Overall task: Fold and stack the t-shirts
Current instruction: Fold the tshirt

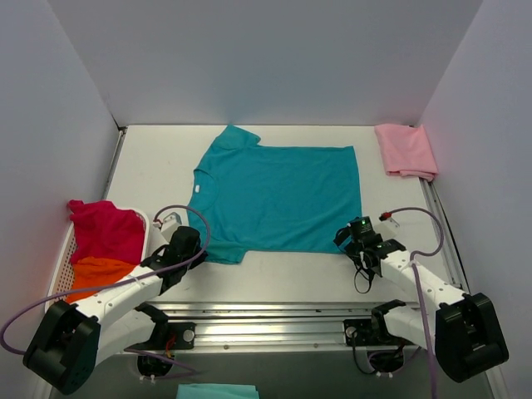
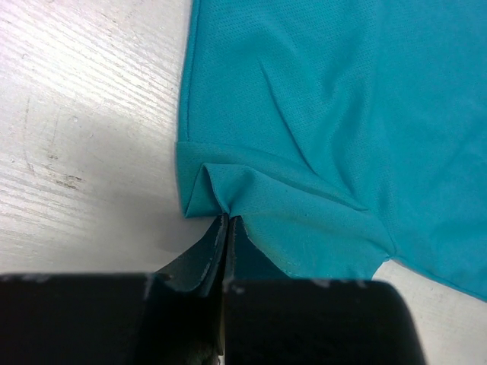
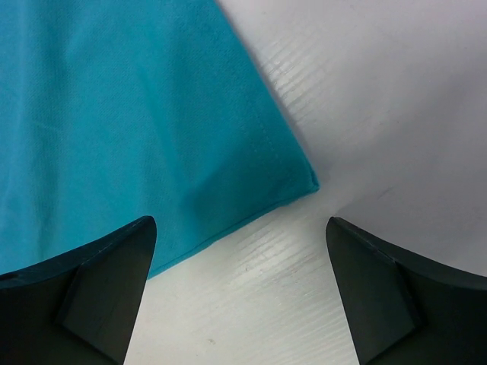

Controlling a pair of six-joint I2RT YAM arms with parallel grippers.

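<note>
Teal t-shirt (image 1: 283, 195): flat on table (image 1: 150, 166); left gripper (image 2: 228, 220) pinching its sleeve; right gripper (image 3: 240, 224) spread above hem corner.

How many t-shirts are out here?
4: teal t-shirt spread flat mid-table; pale pink t-shirt folded at the far right; magenta-red t-shirt and orange t-shirt in the left basket. Teal cloth at the bottom edge may be another.

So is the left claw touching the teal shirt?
Touching: the left wrist view shows the left gripper shut on a puckered sleeve fold of the teal t-shirt.

Tool (image 2: 228, 220) tight on teal t-shirt (image 2: 327, 114) sleeve
</note>
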